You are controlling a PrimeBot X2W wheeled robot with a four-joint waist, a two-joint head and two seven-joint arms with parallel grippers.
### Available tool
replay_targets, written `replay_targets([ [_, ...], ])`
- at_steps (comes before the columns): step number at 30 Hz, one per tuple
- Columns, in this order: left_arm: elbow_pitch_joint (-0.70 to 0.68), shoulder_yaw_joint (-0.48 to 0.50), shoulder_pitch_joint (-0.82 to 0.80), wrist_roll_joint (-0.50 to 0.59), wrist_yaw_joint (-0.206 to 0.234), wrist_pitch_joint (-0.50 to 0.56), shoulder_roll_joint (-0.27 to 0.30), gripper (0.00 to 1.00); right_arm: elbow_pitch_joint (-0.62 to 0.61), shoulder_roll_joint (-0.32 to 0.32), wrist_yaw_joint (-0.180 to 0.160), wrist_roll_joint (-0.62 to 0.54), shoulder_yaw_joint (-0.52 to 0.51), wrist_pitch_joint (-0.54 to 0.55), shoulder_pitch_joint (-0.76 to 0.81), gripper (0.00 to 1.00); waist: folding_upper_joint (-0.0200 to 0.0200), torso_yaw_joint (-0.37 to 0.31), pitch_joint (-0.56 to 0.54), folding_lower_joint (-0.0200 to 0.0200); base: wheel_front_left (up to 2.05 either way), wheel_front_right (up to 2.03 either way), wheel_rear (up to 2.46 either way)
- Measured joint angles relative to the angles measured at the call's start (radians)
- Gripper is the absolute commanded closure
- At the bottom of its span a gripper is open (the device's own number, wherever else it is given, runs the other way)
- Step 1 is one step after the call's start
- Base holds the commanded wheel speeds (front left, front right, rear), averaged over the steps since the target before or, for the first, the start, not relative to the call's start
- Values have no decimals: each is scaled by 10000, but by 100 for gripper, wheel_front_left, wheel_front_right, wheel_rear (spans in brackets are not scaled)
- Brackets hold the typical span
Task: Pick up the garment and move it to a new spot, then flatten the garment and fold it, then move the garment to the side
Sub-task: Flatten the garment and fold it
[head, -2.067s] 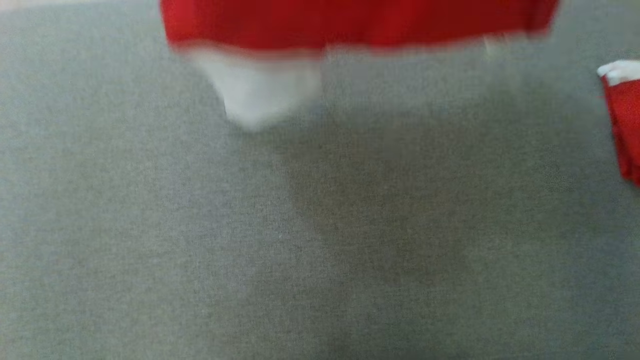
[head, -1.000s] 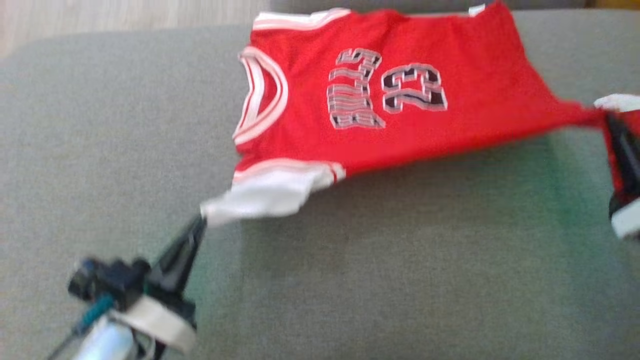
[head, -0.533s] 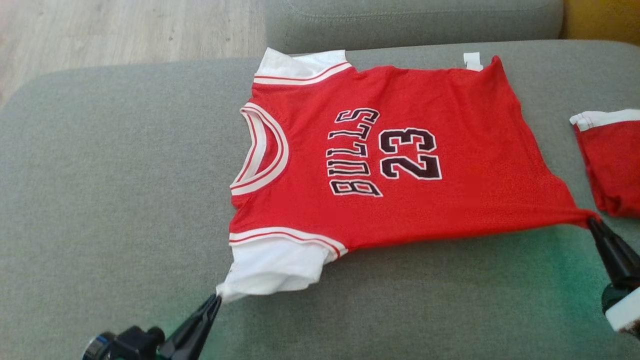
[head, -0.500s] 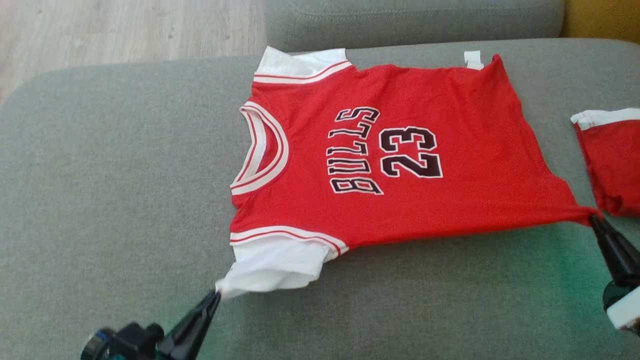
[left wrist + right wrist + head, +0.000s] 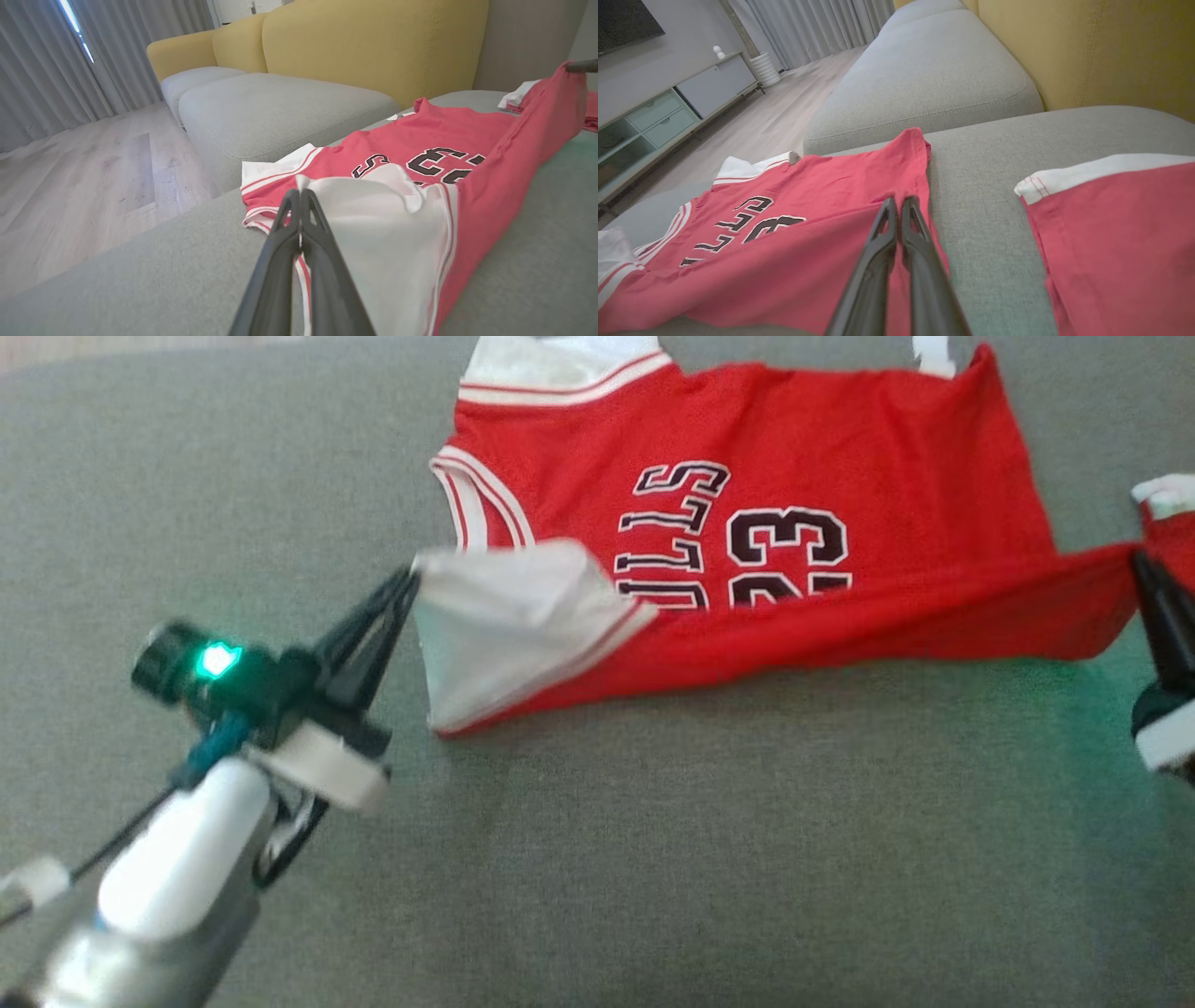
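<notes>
The left claw [image 5: 411, 581] is clenched on the white sleeve [image 5: 504, 616] of the jersey [image 5: 868, 457], and the right claw [image 5: 1141, 562] on a hem corner. That side is held raised above the grey cushion [image 5: 653, 859].

Head camera: steep downward look, close over the grey sofa seat [image 5: 653, 859]. Left wrist: low, along left tool [image 5: 299, 192], facing yellow backrest [image 5: 373, 42]. Right wrist: low, along right tool [image 5: 896, 200], facing curtains [image 5: 822, 23]. All share the red jersey [image 5: 840, 448].

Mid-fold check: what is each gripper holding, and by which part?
The left gripper pinches the jersey by its white sleeve tip; right gripper pinches its red hem corner.
</notes>
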Motion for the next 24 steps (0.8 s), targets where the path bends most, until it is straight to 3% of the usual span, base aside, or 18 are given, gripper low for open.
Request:
replay_targets([
  [11, 2491, -211, -2834, 1081, -165, -510, -922, 100, 1248, 339, 0, -138, 445, 138, -1458, 100, 0, 2, 1006, 0, 0, 0, 0],
  [12, 2617, -165, -2922, 1160, -151, -512, -988, 100, 1344, 410, 0, -138, 472, 67, -1509, 88, 0, -11, 1043, 0, 0, 0, 0],
  [14, 2648, -25, -3023, 1221, -151, -543, -1097, 100, 1524, 543, 0, -138, 506, -58, -1592, 0, 0, -37, 1089, -1, 0, 0, 0],
  [16, 2629, 173, -3027, 1300, -115, -577, -1235, 100, 1582, 575, 0, -261, 608, -174, -1635, 0, 0, -51, 1081, 0, 0, 0, 0],
  [17, 2606, 263, -3008, 1354, -48, -581, -1289, 64, 1570, 604, 0, -288, 617, -253, -1636, 0, 0, -56, 1056, -1, 0, 0, 0],
  [18, 2566, 368, -2966, 1411, 17, -581, -1337, 0, 1532, 642, 0, -288, 616, -301, -1636, 0, 0, -59, 1012, -1, 0, 0, 0],
  [24, 2228, 1321, -1973, 1352, 660, -583, -1626, 0, 1034, 943, 0, -719, 424, -479, -1520, 0, 0, -125, 654, -2, 0, 0, 0],
])
